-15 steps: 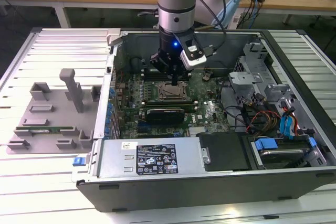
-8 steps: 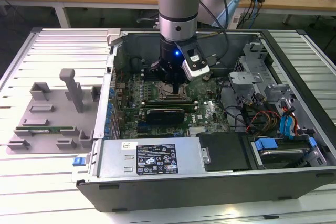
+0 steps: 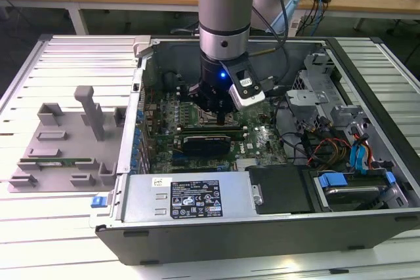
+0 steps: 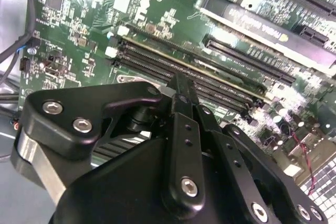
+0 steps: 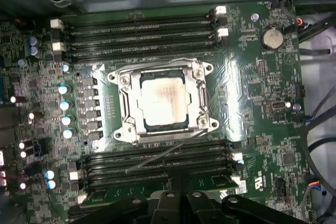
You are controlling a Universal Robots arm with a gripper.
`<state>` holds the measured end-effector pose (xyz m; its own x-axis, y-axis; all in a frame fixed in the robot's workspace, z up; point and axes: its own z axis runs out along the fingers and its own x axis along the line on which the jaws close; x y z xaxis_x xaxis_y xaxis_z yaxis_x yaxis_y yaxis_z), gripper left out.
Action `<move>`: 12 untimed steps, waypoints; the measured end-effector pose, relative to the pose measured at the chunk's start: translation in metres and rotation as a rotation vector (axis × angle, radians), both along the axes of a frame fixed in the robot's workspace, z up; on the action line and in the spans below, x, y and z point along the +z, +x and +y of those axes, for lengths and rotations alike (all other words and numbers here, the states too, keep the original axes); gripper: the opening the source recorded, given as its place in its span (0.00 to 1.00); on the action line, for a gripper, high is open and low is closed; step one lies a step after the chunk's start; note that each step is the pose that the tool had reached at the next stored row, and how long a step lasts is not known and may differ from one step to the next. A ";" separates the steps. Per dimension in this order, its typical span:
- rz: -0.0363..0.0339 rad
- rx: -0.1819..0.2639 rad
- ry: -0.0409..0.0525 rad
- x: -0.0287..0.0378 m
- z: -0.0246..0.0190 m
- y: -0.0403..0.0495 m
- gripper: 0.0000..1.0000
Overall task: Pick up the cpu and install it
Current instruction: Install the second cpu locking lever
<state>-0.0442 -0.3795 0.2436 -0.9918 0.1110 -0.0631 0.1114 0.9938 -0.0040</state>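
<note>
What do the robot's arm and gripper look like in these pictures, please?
The arm is a thick silver-grey cylinder with a pale blue band at its top and a black wrist section carrying a small blue light. A white-edged camera module is mounted at the wrist. The gripper is matte black, built from jointed links fastened with silver screws.

Silvery, faintly smudged metal cpu (image 5: 164, 102) sits in a shiny steel socket frame (image 5: 163, 101); glossy green motherboard (image 5: 252, 103); matt black, probably metal gripper (image 4: 181, 90); grey plastic-looking tray (image 3: 65, 142).
</note>
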 end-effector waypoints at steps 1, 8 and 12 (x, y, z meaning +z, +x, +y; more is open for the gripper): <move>0.0000 0.000 0.0000 0.0000 -0.0016 0.0000 0.11; 0.0000 0.040 0.0004 -0.0011 0.0030 0.0000 0.11; 0.0001 0.103 0.0012 -0.0051 0.0174 -0.0027 0.11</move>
<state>-0.0469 -0.3621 0.2386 -0.9980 0.0080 -0.0629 0.0082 1.0000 -0.0029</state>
